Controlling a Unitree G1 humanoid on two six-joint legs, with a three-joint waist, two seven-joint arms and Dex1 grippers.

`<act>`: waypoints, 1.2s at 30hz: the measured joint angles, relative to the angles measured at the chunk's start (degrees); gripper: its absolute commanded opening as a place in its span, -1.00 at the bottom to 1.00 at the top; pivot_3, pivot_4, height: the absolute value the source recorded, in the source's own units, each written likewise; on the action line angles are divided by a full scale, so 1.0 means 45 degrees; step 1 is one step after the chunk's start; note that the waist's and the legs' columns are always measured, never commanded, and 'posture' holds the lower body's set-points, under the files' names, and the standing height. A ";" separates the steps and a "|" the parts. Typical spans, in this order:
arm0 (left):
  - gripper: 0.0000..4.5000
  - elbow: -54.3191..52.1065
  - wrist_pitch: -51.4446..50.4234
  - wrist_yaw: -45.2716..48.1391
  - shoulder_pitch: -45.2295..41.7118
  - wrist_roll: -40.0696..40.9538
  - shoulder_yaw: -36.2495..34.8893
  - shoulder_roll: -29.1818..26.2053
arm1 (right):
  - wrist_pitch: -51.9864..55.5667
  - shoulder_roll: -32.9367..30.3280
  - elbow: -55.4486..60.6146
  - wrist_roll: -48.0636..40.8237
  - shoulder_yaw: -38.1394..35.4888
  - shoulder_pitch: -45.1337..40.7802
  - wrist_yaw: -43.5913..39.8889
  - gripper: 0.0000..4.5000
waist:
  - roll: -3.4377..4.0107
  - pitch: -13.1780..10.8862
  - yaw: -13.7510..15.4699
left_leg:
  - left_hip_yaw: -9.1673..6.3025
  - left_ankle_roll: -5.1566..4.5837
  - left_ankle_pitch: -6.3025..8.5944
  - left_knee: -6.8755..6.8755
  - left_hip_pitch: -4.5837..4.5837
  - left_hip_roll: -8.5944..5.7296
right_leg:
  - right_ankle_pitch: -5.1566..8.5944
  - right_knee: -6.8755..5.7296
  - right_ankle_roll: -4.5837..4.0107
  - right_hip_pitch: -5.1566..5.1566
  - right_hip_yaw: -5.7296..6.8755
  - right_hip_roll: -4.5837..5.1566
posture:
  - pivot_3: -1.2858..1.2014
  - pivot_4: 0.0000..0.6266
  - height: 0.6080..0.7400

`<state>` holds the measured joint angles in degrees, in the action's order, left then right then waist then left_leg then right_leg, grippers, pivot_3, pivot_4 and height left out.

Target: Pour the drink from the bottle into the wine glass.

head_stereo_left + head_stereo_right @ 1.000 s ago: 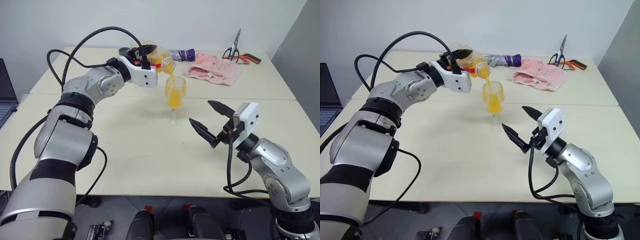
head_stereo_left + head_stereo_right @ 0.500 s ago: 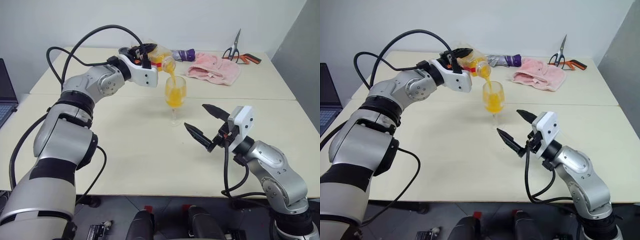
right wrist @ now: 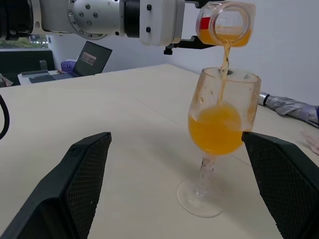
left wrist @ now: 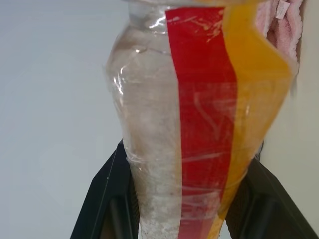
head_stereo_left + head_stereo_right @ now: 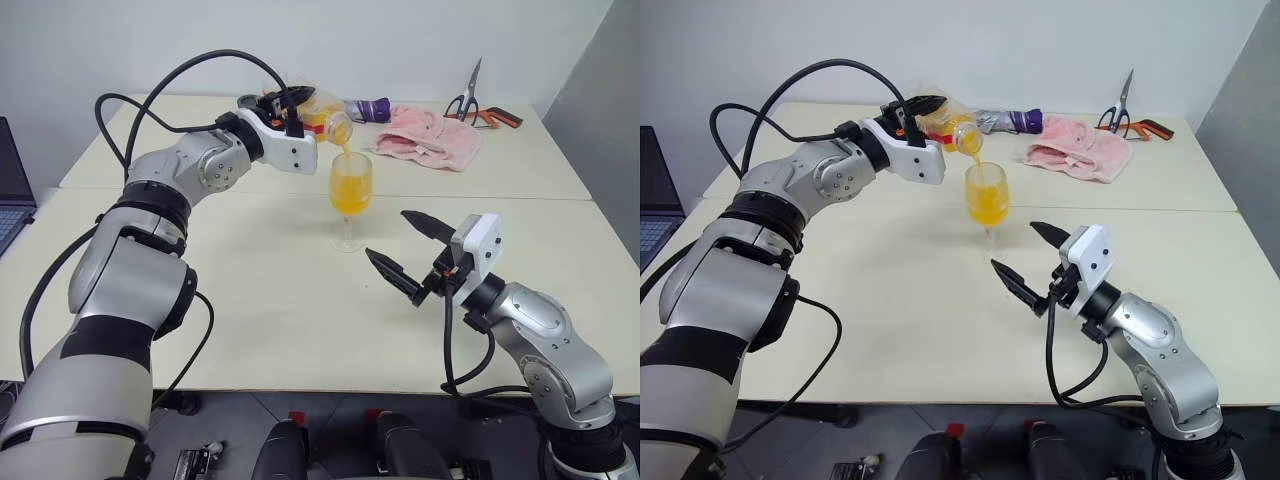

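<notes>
My left gripper (image 5: pixel 292 101) is shut on the bottle (image 5: pixel 322 117), holding it tipped on its side above the wine glass (image 5: pixel 350 192). A thin stream of orange drink (image 3: pixel 224 62) falls from the bottle's mouth into the bowl, which is about half full. The glass stands upright on the table. In the left wrist view the bottle (image 4: pixel 189 124) shows its red strip between my black fingers (image 4: pixel 107 199), with drink pooled along one side. My right gripper (image 5: pixel 385 233) is open with nothing in it, just in front and to the right of the glass, apart from it.
A pink cloth (image 5: pixel 425 137), scissors (image 5: pixel 470 98) and a folded purple umbrella (image 5: pixel 368 108) lie at the back of the cream table (image 5: pixel 250 300). A laptop (image 5: pixel 10 190) sits at the far left edge.
The drink keeps streaming and its level in the glass has risen slightly. My left arm has stayed still, but my right gripper has moved slightly to the left and toward the front.
</notes>
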<state>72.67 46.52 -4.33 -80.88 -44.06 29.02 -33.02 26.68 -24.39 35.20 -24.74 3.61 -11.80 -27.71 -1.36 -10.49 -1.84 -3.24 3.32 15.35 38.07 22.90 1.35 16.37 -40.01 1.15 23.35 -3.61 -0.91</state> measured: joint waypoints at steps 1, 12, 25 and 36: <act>-0.24 0.0000 0.0000 0.0000 0.0000 0.0000 0.0000 0.0003 | 0.0000 0.0000 0.0000 0.0004 0.0000 0.0006 0.0003 1.00 | 0.0000 0.0000 0.0000 | 0.0000 0.0000 0.0000 0.0001 0.0000 0.0000 | 0.0000 -0.0001 0.0000 0.0000 0.0000 0.0000 | 0.03 -0.52 1.00; -0.24 0.0007 -0.0004 0.0000 -0.0002 0.0001 0.0001 0.0033 | 0.0000 0.0004 0.0000 0.0142 0.0002 0.0037 0.0010 1.00 | 0.0000 0.0000 0.0001 | 0.0000 0.0000 0.0000 0.0003 0.0000 0.0000 | 0.0000 -0.0002 0.0000 0.0000 0.0000 0.0000 | 0.03 -0.52 1.00; -0.24 0.0217 -0.0047 0.0000 -0.0013 0.0000 0.0050 0.0064 | 0.0002 0.0020 0.0000 0.0170 0.0007 0.0037 0.0014 1.00 | 0.0000 0.0000 0.0000 | 0.0000 0.0000 0.0000 0.0003 -0.0001 -0.0001 | 0.0000 -0.0003 0.0000 0.0000 0.0000 0.0001 | 0.03 -0.52 1.00; -0.24 0.0224 -0.0055 -0.0001 -0.0017 -0.0001 0.0072 0.0139 | 0.0002 0.0021 0.0000 0.0176 0.0006 0.0063 0.0014 1.00 | -0.0001 0.0000 0.0001 | 0.0000 0.0000 0.0000 0.0004 0.0000 -0.0001 | 0.0000 -0.0006 0.0000 0.0000 -0.0001 0.0001 | 0.03 -0.52 1.00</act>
<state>73.67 46.27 -4.33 -80.96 -44.07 29.35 -32.40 26.69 -24.29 35.20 -23.95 3.63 -11.51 -27.65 -1.37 -10.49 -1.83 -3.24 3.32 15.35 38.09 22.90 1.35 16.37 -40.04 1.15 23.35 -3.61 -0.91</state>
